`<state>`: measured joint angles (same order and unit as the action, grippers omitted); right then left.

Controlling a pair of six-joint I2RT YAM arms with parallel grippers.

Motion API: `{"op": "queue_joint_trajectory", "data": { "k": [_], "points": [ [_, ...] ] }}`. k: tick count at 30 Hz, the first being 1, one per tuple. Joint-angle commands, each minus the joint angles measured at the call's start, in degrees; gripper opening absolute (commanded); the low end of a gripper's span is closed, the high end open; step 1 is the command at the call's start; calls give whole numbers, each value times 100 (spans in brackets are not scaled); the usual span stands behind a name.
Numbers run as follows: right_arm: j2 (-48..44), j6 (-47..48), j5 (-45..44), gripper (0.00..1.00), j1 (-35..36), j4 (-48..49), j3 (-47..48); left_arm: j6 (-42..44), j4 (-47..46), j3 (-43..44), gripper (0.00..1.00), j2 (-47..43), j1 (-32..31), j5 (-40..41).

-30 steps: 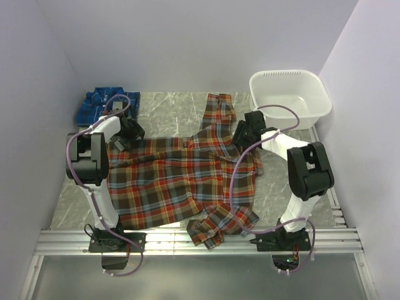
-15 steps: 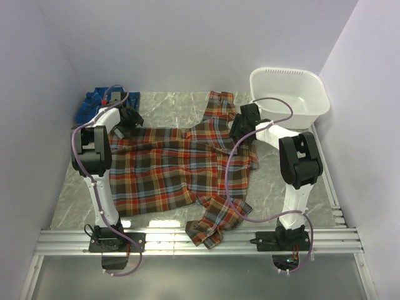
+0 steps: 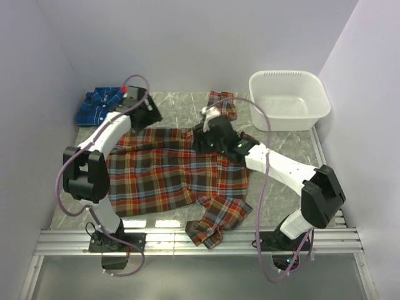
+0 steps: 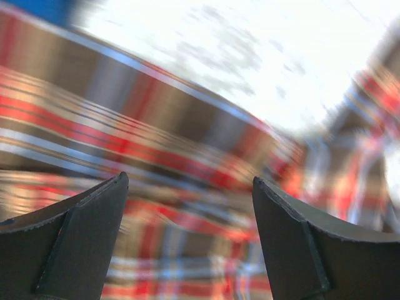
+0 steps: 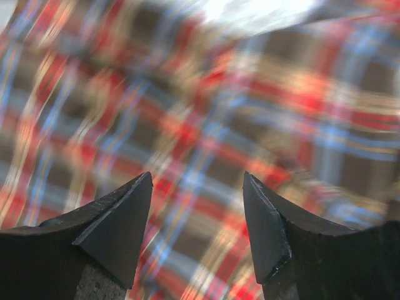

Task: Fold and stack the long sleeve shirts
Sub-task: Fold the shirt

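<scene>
Tub (image 3: 290,120) sits right of red shirt (image 3: 169,178), blue shirt (image 3: 100,106) back-left

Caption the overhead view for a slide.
Left claw and right claw open over spread red plaid shirt; blue shirt back left, white tub back right.

tub (image 3: 290,119): white, far right corner | tabletop (image 3: 178,109): grey marble

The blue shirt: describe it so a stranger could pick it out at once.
Look to the far left corner of the table, opposite the white tub. The blue shirt lies there as a compact bundle. Unlike the big red-orange plaid shirt spread mid-table, it is blue with white lines.
</scene>
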<state>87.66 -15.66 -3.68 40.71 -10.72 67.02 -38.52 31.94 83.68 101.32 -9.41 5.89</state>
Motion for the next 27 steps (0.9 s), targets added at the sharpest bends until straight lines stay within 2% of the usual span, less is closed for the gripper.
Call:
{"op": "queue_joint_trajectory", "data": {
  "k": [1,5,12,16,20,27],
  "points": [
    [198,318,289,66,602,-246,-286,240,5,-167,86,-77,-578,-27],
    [480,458,351,64,1167,-97,-418,284,-135,-229,86,238,-1027,-53],
    [1200,766,324,63,1826,-421,-217,267,-285,-229,87,836,-1563,44],
    [1429,933,429,63,2151,-878,-111,108,-329,-264,87,1170,-1582,44],
    [1614,1056,1131,63,2467,-1273,-137,-32,-382,-238,87,1513,-1582,-61],
    [1877,1504,1720,63,2793,-1854,188,-164,-461,-291,87,1681,-1573,-106]
  ]
}}
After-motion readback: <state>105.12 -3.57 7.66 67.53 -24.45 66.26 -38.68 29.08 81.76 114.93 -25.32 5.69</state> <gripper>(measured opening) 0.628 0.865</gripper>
